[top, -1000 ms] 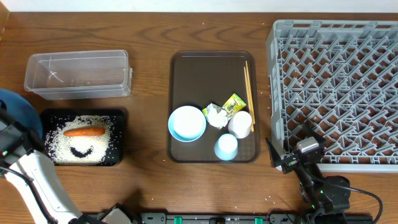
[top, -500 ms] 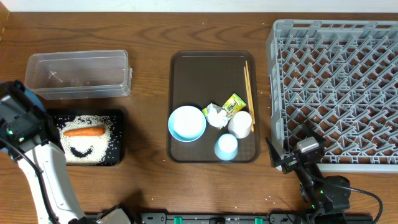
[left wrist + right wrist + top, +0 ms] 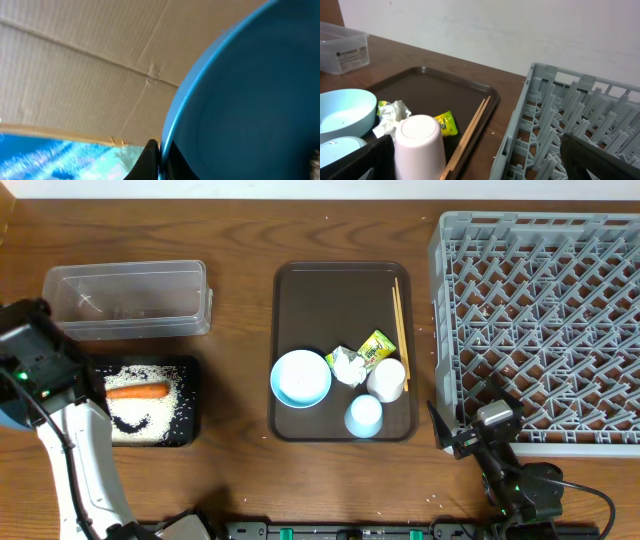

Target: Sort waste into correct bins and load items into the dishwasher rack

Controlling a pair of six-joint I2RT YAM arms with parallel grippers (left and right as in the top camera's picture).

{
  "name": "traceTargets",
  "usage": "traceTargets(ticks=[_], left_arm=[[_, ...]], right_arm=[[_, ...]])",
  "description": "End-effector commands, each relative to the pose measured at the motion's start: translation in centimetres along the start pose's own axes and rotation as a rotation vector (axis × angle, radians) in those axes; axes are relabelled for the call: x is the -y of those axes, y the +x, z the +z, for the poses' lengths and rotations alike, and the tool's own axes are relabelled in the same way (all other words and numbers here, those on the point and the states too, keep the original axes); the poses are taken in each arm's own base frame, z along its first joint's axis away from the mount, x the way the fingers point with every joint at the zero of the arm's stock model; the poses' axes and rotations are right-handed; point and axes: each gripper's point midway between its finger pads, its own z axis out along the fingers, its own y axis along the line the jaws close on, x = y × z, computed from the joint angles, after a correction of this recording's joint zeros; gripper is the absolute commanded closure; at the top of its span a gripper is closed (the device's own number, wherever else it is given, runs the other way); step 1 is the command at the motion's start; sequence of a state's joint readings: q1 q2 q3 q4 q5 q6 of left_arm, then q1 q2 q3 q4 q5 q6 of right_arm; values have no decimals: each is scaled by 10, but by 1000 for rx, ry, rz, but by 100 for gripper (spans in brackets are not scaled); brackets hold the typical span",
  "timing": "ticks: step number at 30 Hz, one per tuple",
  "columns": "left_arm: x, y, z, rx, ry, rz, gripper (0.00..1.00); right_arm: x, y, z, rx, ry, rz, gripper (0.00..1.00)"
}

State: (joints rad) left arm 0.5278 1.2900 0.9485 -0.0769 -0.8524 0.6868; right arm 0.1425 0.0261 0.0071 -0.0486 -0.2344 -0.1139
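A dark brown wooden counter (image 3: 240, 300) is seen from above, and four things are set directly on it. At the far left a clear plastic tub (image 3: 125, 268) is laid lengthwise, and a black tray (image 3: 192, 395) is placed just in front of it; its left end is hidden. A brown serving tray (image 3: 340, 305) is set at the middle, well apart from both. A large grey dishwasher rack (image 3: 540, 220) is placed at the right, near the serving tray's right edge. A few tiny pale specks (image 3: 419, 330) are scattered on the wood between them; what they are cannot be told.
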Motion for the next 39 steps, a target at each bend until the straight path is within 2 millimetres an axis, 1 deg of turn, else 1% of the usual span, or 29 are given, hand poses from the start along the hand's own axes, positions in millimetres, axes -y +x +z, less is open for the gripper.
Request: traceTargets(ticks=[1,4,7,9,12,16,18,26,29,35,39], left_arm=[[7,-12,-7,22,-5,127,94],[27,-20,-14,48,20,252,94],[36,-24,-18,56,24,275,94],[38,-24,-19,55,23,282,94],[35,-24,-19,47,6,294,94],[17,-33,-20,51,-76,267,94],[11,-35,-20,50,-97,258,94],[12,-34,-20,46,-94,254,94],[10,-31,-20,36,-104,184,94],[-1,-20,-22,-11,-169,-67,94],[3,-11,-22,-28,-156,-150,94]], right_arm=[[1,2,0,-6,2,-5,1],[1,2,0,-6,2,-5,1],[1,2,0,-6,2,-5,1],[1,2,0,-6,2,-5,1],[1,2,0,-6,2,-5,1],[1,2,0,-6,2,-5,1],[1,2,0,-6,2,-5,1],[1,2,0,-6,2,-5,1],[1,2,0,-6,2,-5,1],[1,2,0,-6,2,-5,1],[1,2,0,-6,2,-5,1]])
